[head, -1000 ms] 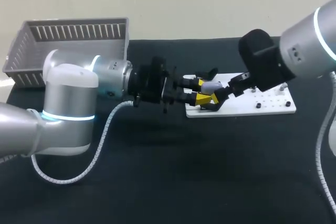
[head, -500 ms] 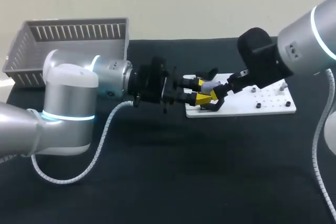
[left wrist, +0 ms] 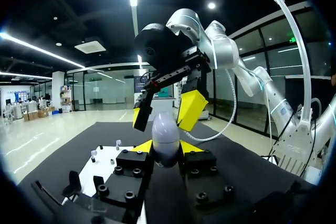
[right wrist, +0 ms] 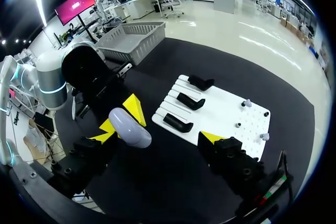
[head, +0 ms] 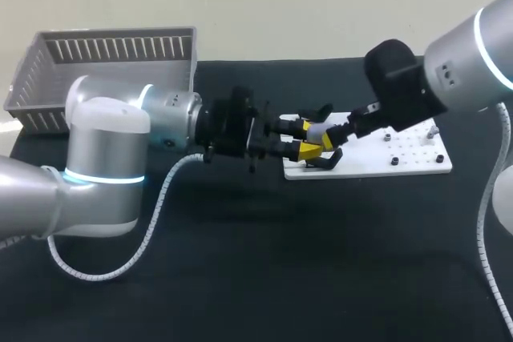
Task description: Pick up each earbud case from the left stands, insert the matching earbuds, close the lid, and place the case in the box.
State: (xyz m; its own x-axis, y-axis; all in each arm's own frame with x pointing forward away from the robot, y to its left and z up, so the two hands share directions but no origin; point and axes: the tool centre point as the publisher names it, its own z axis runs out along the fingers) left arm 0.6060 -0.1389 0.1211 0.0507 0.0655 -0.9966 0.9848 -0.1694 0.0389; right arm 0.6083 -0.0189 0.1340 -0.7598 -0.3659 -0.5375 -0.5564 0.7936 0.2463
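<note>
A pale lilac earbud case [head: 317, 131] hangs above the table, over the left part of the white stand plate [head: 417, 167]. My left gripper [head: 302, 138] is shut on it, its yellow tips pinching the case [left wrist: 165, 135] from both sides. From the opposite side my right gripper [head: 329, 142] stands wide open, its yellow fingers [left wrist: 192, 109] straddling the case's far end without touching it. In the right wrist view the case [right wrist: 129, 127] sits between my right gripper's [right wrist: 158, 134] spread tips, nearer one finger. The case's lid looks closed.
Three black stands [right wrist: 181, 102] on the white plate [right wrist: 227, 109] are bare, and small earbuds [right wrist: 244, 102] sit on pegs at its far part. A grey slatted basket [head: 104, 58] stands at the back left. The table is covered in black cloth [head: 264, 262].
My right arm's wrist has shifted slightly; its fingers stay around the case. The left arm and the case have not moved.
</note>
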